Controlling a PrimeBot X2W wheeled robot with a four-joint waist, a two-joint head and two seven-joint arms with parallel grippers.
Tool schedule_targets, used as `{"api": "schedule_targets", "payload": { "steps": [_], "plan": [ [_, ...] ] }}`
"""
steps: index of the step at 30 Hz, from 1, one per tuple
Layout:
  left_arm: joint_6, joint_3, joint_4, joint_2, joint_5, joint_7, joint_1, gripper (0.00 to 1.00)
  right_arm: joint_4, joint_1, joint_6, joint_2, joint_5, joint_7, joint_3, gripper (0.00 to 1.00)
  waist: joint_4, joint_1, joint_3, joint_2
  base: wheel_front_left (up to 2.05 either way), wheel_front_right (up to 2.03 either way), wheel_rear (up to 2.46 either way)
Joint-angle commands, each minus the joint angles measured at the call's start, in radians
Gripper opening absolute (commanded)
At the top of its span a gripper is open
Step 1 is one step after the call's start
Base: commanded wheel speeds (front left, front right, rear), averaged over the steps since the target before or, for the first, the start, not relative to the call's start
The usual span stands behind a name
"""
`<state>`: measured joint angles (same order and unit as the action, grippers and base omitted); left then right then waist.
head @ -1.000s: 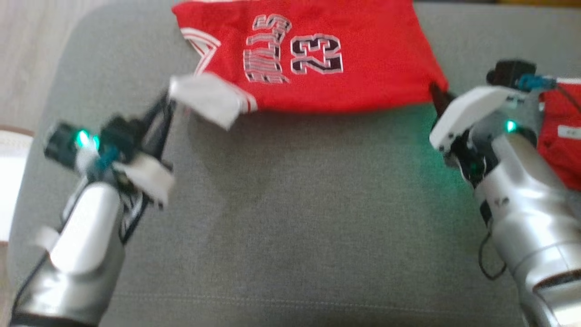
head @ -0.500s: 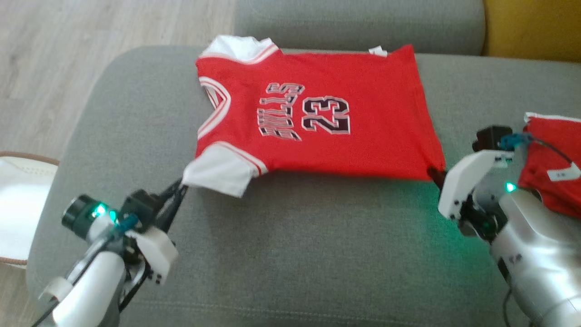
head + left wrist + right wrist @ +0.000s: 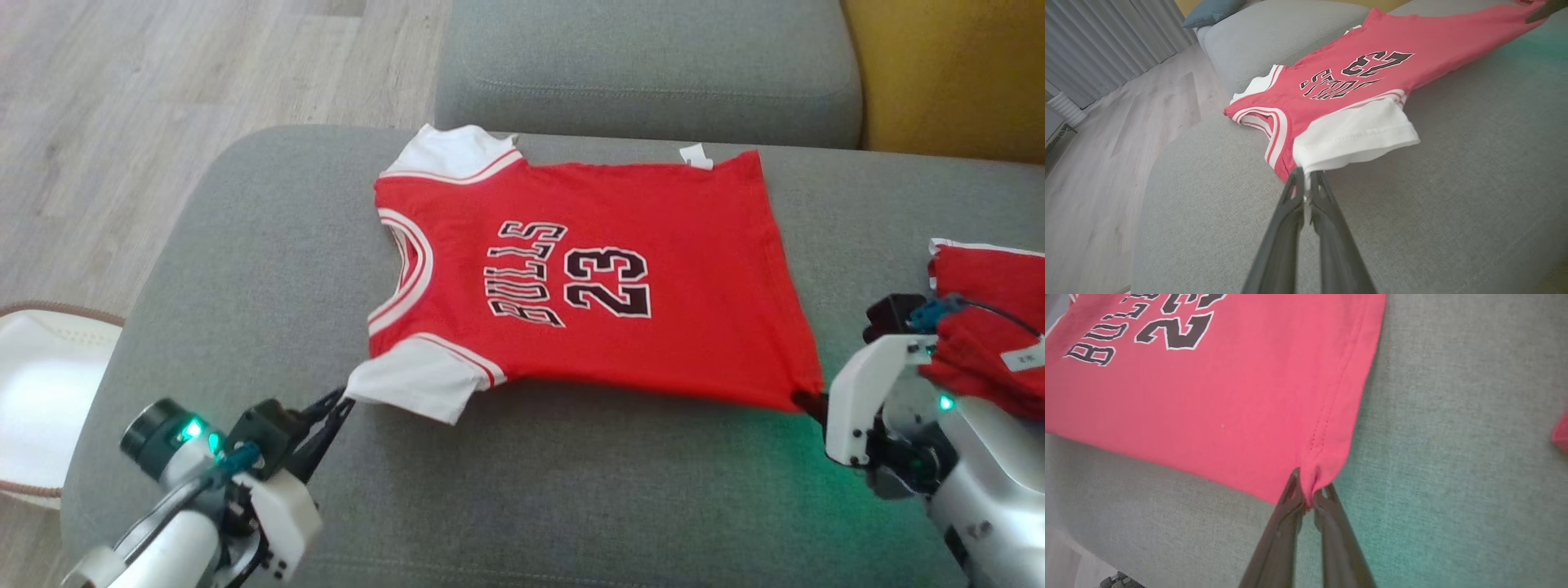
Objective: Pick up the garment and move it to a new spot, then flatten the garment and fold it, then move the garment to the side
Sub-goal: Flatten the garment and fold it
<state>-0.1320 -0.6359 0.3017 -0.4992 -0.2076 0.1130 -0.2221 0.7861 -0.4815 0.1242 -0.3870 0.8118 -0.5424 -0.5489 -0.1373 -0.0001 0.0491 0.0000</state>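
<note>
The red white-sleeved fabric jersey (image 3: 588, 286) lies flat on the grey sofa cushion (image 3: 531, 490). The left gripper (image 3: 341, 402) clamps its near-left sleeve, and the right gripper (image 3: 804, 400) clamps its near-right hem corner. Folding and moving aside seem to remain.

Jersey (image 3: 694, 327): on sofa seat (image 3: 571, 490), spanning your left end effector (image 3: 346, 400) to right end effector (image 3: 805, 400); second garment (image 3: 988, 343) right of both.

Soft, even daylight, mildly soft picture.
Green glow on the grey sofa (image 3: 571, 490) beside the right gripper (image 3: 804, 400); thin shadow under the near edge of the garment (image 3: 653, 245); paler colours and bent edges in both wrist views, fingers (image 3: 1278, 547) blurred low down.
</note>
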Motion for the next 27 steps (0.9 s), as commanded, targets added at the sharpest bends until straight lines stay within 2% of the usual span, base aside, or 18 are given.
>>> {"api": "schedule_targets", "payload": {
  "steps": [1, 10, 17, 27],
  "plan": [
    [0.001, 0.042, -0.047, -0.046, -0.011, -0.007, -0.038, 0.0, -0.036, 0.0, 0.007, -0.031, 0.012, -0.014, -0.004, 0.0, 0.001, 0.0001, 0.003, 0.0, 0.0, 0.0, 0.0],
    [0.007, 0.03, -0.21, -0.124, -0.033, -0.092, 0.064, 0.0, -0.165, 0.091, 0.007, -0.087, 0.052, -0.148, 0.031, 0.0, 0.011, 0.0001, 0.025, 0.0, 0.0, 0.0, 0.0],
    [0.008, 0.026, -0.337, -0.188, -0.063, -0.171, 0.128, 0.0, -0.287, 0.167, 0.007, -0.121, 0.062, -0.306, 0.082, 0.0, 0.016, 0.0001, 0.022, 0.0, 0.0, 0.0, 0.0],
    [0.01, 0.032, -0.373, -0.201, -0.06, -0.209, 0.054, 0.0, -0.386, 0.171, 0.007, -0.083, -0.027, -0.384, 0.227, 0.0, 0.017, 0.0001, -0.022, 0.0, 0.0, 0.0, 0.0]
  ]
}}
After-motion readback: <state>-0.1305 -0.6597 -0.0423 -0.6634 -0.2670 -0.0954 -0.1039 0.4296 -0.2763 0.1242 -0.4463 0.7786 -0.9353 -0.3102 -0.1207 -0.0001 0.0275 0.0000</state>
